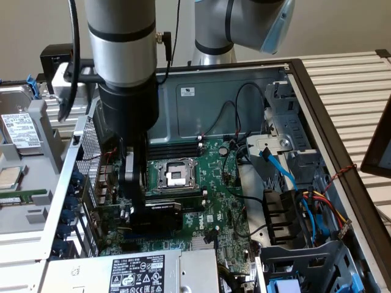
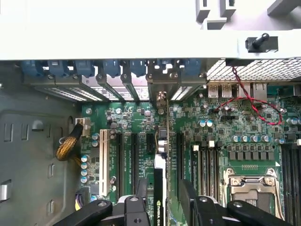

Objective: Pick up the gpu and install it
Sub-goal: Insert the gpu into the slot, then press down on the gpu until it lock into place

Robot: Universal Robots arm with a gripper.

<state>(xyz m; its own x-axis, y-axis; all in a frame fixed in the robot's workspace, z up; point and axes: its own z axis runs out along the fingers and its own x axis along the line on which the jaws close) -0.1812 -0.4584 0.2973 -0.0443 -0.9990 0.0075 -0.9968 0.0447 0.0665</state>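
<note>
Black gripper fingers (image 2: 188,197) stand on either side of the gpu (image 2: 159,195), open, with a gap on each side of the card; the gripper (image 1: 142,204) is sunk in the case in the lower-left centre of the exterior view. The gpu (image 1: 157,210), its black shroud facing the viewer, stands upright on the motherboard (image 1: 229,183), apparently in or just over an expansion slot (image 2: 165,141); whether it is fully seated cannot be told. Its silver end bracket (image 2: 161,101) reaches toward the rear slot openings (image 2: 141,92) in the upper centre of the wrist view.

Risks, as judged: a card slightly tilted or offset from the slot would jam or stress the connector under downward force; the bracket could catch on the slot dividers; a red-and-black wire (image 2: 254,101) lies near, upper right in the wrist view.

Pose: the arm's silver-and-black wrist (image 1: 122,55) descends vertically from the upper left of the exterior view, tool pointing straight down.
</note>
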